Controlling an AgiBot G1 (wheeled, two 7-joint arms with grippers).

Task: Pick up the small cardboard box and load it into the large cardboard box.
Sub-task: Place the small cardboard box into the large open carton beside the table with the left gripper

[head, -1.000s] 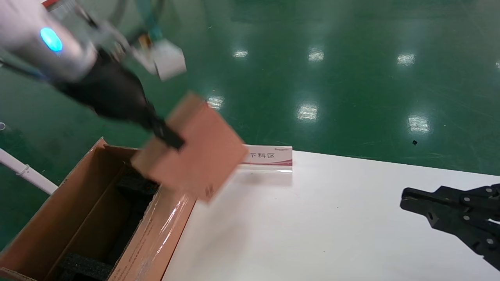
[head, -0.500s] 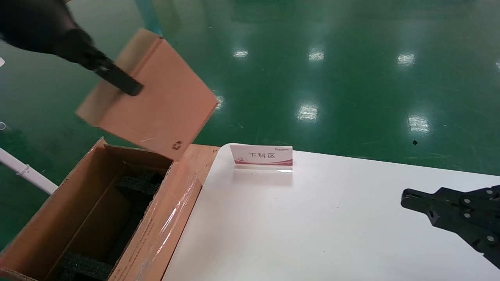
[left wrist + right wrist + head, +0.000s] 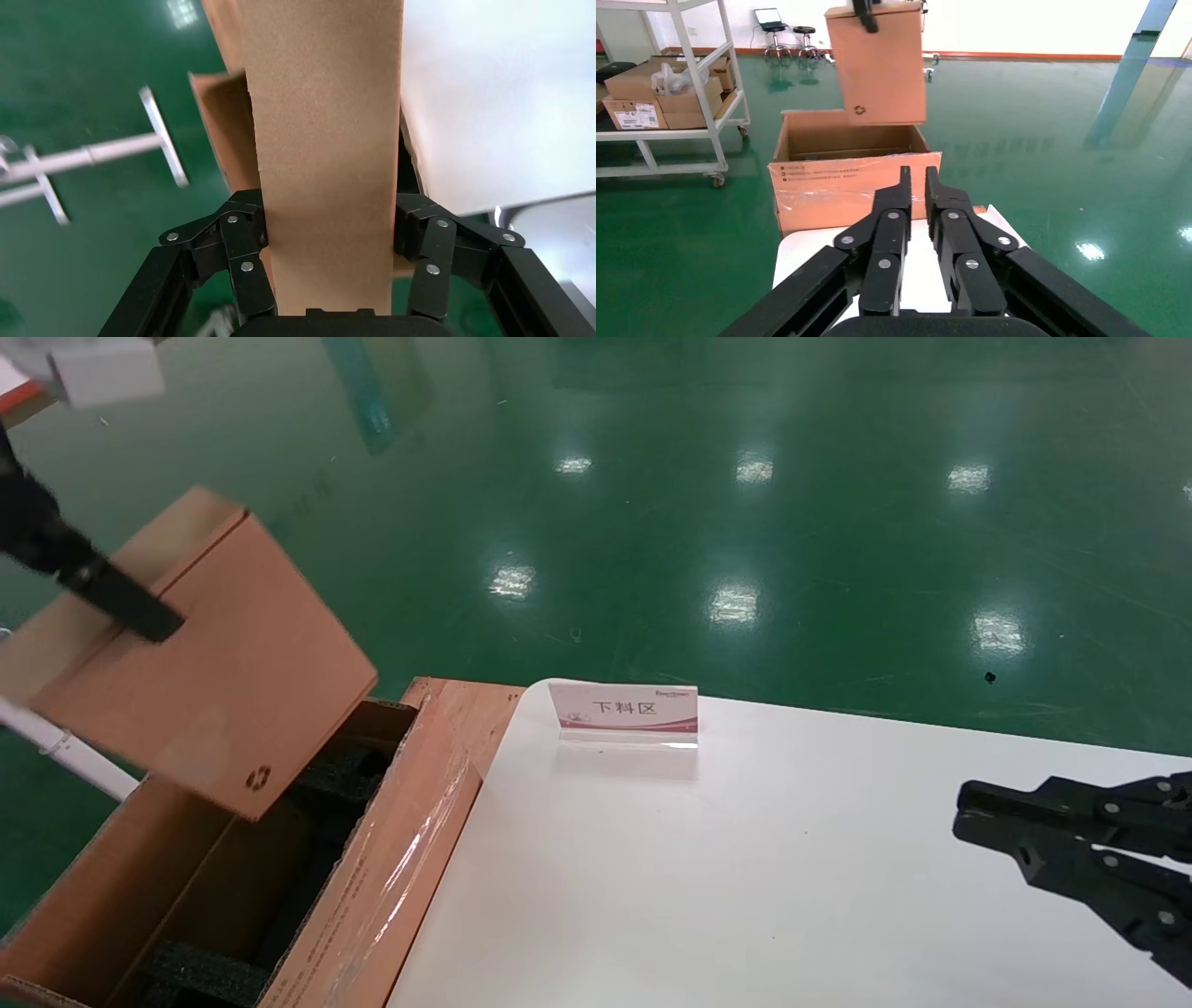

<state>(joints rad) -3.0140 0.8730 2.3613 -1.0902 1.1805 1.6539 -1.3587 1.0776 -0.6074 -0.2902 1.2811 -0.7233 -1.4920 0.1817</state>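
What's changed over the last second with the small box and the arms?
The left gripper, clamped on the small cardboard box throughout, swung it up off the table edge, then leftward over the large cardboard box. The right gripper stayed parked over the table.

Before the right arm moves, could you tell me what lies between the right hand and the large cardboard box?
In the head view, only bare white table lies between the right hand and the large cardboard box; the sign stands farther back.
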